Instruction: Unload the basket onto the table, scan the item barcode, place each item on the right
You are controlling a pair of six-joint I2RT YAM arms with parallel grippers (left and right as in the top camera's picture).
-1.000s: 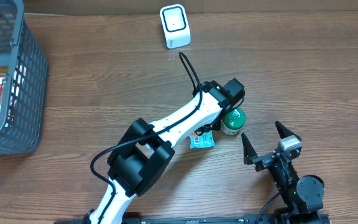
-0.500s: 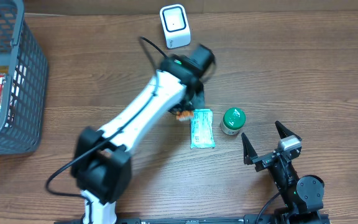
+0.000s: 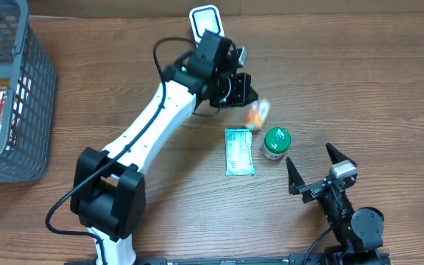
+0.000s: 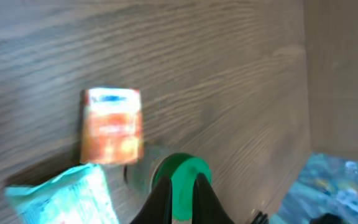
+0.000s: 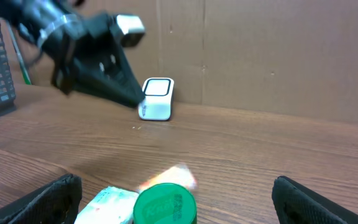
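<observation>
Three items are grouped on the desk (image 3: 359,73). Near the white scanner (image 3: 207,29), the left pincer (image 3: 245,94) is held pressed together and empty. The blurred orange packet (image 3: 256,112) is seen between it and the green-lidded jar (image 3: 276,143), which is flanked by a teal pouch (image 3: 239,151). The right pincer (image 3: 308,153) is spread wide.

wooden table (image 3: 124,88) bears packet (image 3: 239,151), jar (image 3: 275,143), scanner (image 3: 205,18), basket (image 3: 22,110).
</observation>
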